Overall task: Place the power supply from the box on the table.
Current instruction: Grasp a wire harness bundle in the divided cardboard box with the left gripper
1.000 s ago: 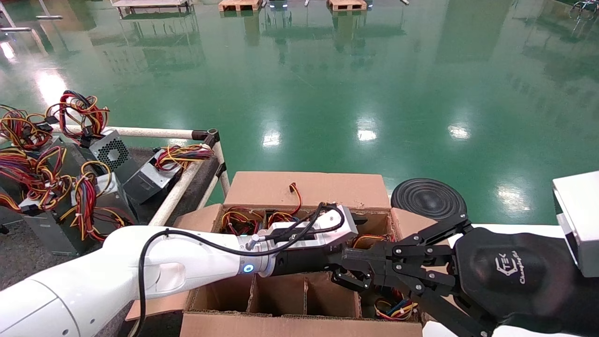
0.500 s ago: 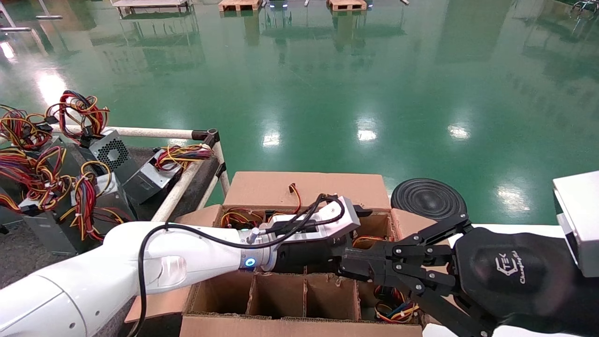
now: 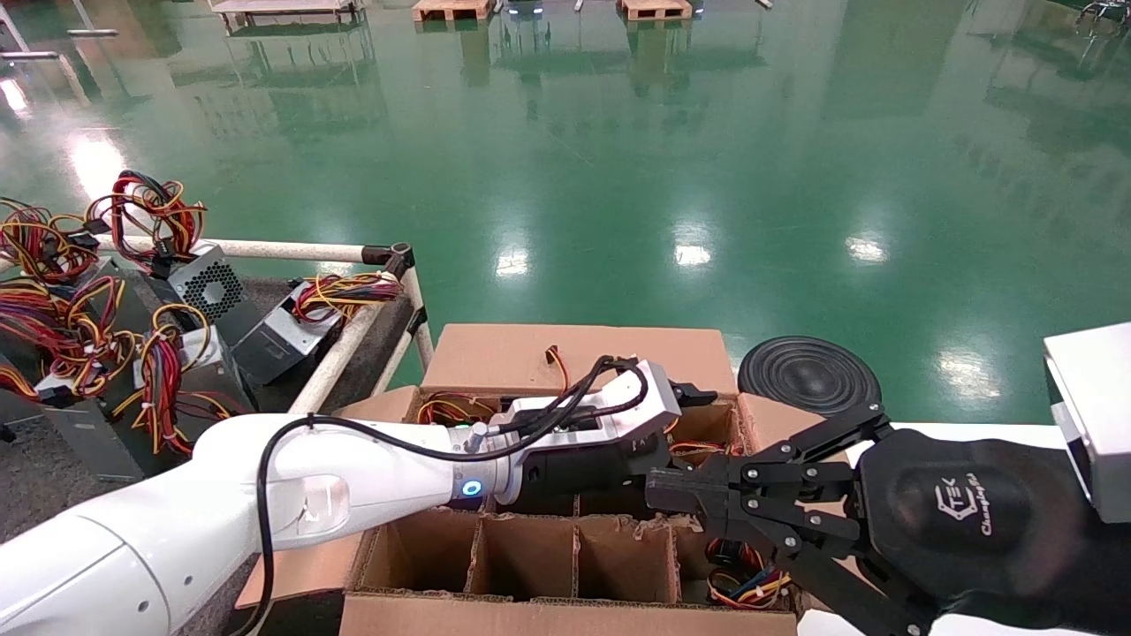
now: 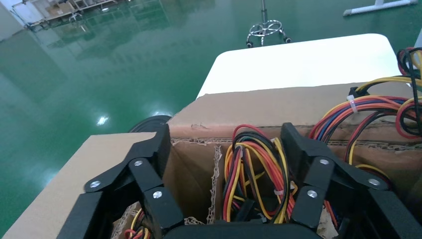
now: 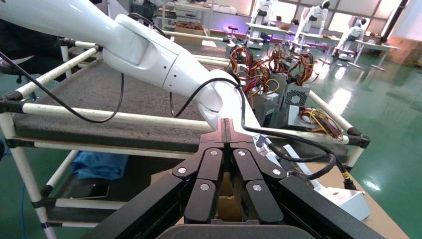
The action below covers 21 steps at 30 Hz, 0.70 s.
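**Head view: left arm reaches into the far cells of the carton**

Head view: the left gripper is stretched over the box, its tips above a far cell where red and yellow wires show. The right gripper hangs just beside it, over the middle row. Several units already lie on the table, well apart from both grippers.

Left wrist view: the left gripper's jaws stand released, wide apart, with the wire bundle of the power supply directly between them, down in its cell. Its metal case is hidden, so I judge the jaws should sink past the wires to the case and straddle it squarely before closing; pinching cables alone risks a slip.

Right wrist view: the right gripper is clenched on nothing, fingertips touching, idle.
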Motion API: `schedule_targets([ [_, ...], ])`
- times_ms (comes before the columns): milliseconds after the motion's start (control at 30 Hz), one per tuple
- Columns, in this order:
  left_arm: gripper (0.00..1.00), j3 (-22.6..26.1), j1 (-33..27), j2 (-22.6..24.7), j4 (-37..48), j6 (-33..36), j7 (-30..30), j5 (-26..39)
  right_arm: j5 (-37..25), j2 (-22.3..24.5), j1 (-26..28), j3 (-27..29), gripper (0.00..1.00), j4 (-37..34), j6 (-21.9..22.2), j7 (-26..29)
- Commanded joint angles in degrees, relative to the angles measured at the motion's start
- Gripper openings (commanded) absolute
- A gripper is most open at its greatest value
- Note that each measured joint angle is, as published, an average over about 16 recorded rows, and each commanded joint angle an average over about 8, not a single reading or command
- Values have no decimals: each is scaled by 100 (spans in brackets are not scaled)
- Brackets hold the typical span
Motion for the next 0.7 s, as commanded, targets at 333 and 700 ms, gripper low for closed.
schedule_targets([
  [333, 0, 25, 7, 66, 231, 230, 98, -149, 0, 0, 0, 0, 0, 0, 0, 0],
  [700, 0, 94, 23, 126, 505, 491, 83, -256, 0, 0, 0, 0, 0, 0, 0, 0],
])
